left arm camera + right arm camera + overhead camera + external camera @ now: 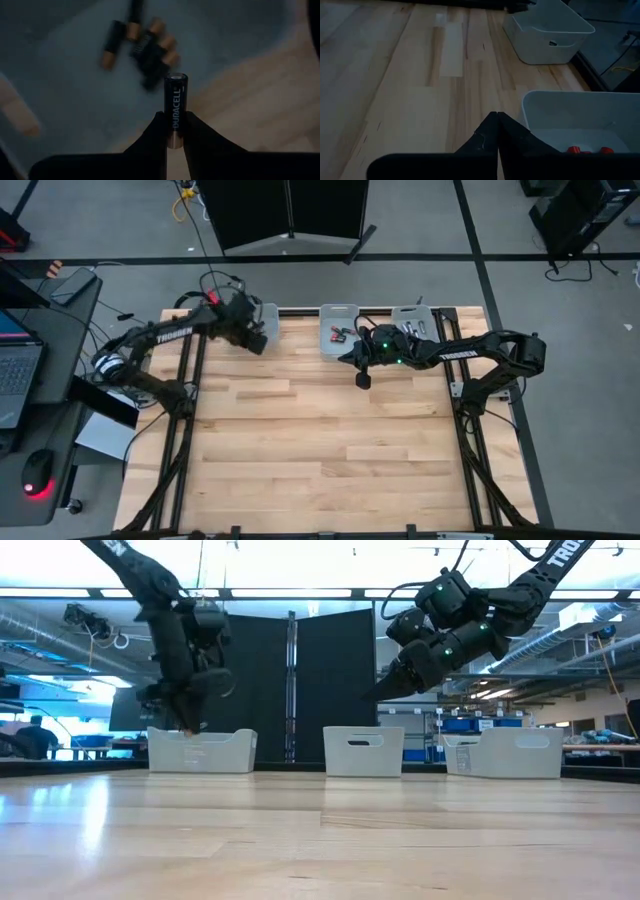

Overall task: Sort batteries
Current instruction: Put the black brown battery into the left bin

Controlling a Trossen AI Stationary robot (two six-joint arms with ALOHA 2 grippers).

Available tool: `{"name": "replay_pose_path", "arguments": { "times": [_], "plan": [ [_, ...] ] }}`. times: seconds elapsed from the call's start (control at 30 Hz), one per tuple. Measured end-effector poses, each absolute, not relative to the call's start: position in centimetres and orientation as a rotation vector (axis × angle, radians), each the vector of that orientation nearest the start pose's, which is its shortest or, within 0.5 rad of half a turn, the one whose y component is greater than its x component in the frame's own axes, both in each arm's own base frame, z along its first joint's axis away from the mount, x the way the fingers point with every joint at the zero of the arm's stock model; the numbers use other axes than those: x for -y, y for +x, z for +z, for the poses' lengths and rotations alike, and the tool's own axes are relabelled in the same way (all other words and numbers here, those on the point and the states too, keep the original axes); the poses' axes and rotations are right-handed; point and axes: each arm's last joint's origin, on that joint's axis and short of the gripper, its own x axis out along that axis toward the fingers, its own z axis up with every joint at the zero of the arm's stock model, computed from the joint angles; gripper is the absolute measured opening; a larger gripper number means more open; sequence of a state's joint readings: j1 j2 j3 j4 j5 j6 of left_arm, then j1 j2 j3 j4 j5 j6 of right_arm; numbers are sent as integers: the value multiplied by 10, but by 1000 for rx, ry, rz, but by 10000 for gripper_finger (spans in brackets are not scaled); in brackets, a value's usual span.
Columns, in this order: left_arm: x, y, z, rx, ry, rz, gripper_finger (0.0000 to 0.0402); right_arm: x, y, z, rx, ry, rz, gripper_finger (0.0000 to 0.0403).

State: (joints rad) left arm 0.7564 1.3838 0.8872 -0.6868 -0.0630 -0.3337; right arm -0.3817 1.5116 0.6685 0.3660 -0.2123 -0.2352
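High view: 2 dark arms reaching over a pale wooden table [300, 450] toward 3 translucent bins lined along its far edge. Left gripper [175, 131] clamped on 1 black battery [175, 107] marked DURACELL, held upright between the fingers [150, 137], poised above the left bin [201, 751]. Beneath it, blurred on that bin's floor, several more black batteries with copper ends [142, 42] lying in a loose cluster. Right gripper [498, 131] pinched fully together and empty, raised above the table just beside the middle bin [570, 117], near its front edge. Inside that middle bin, red-tipped batteries [587, 149] showing at the floor, only their ends visible from the right wrist. Silver-grey batteries [412, 329] resting in the right bin [412, 317], partly covered by the right arm from above. Low view: both arms hanging well clear of the tabletop, the 3 bins standing in a row against a dark partition [290, 690] behind the table.
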Motion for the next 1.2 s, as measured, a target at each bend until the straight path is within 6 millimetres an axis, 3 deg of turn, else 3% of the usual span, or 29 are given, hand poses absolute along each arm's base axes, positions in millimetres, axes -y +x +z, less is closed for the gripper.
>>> {"name": "replay_pose_path", "arguments": {
  "times": [0.23,0.63,1.0,1.2],
  "plan": [
    [-214,181,205,-1049,-678,920,41,105,279,180,-473,-92,-110,12],
    [-272,193,170,-1190,-710,951,41,105,278,180,-474,-93,-109,12],
    [-280,198,163,-1276,-695,939,41,105,278,180,-475,-85,-111,13],
    [-278,196,162,-1320,-695,922,83,105,278,180,-475,-83,-112,14]
  ]
}}
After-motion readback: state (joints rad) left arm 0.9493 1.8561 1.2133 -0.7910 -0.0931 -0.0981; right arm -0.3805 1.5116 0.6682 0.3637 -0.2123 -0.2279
